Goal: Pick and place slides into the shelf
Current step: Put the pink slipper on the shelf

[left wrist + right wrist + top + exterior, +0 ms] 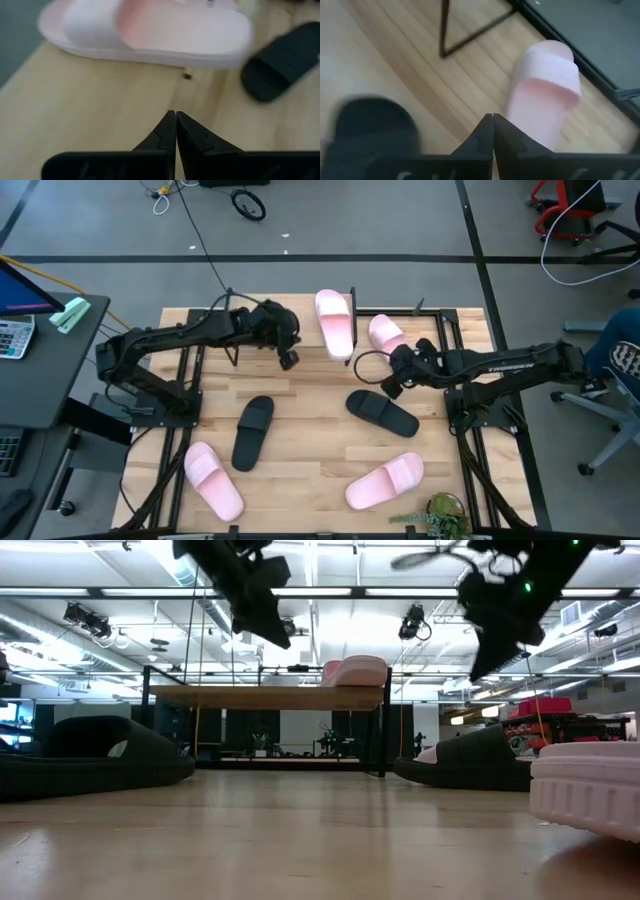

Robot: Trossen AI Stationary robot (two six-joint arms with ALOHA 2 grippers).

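The shelf (265, 697) stands at the table's far side, black frame under a light top board. One pale pink slide (335, 322) lies sole-down on that board, also seen as the pink slide (145, 30). A second pink slide (385, 332) (545, 90) lies on the table by the shelf's right end. Two black slides (252, 432) (383, 412) rest mid-table, and two more pink slides (213, 480) (385, 482) near the front edge. My left gripper (288, 358) (176, 117) hovers shut just left of the shelf's slide. My right gripper (392, 385) (493, 117) hovers shut between the second pink slide and a black one.
A small green plant (440, 512) sits at the table's near right corner. The shelf's thin black legs (470, 30) stand close to my right gripper. Bare wood (310, 450) lies between the two black slides. An office chair (620, 370) stands beyond the table's right edge.
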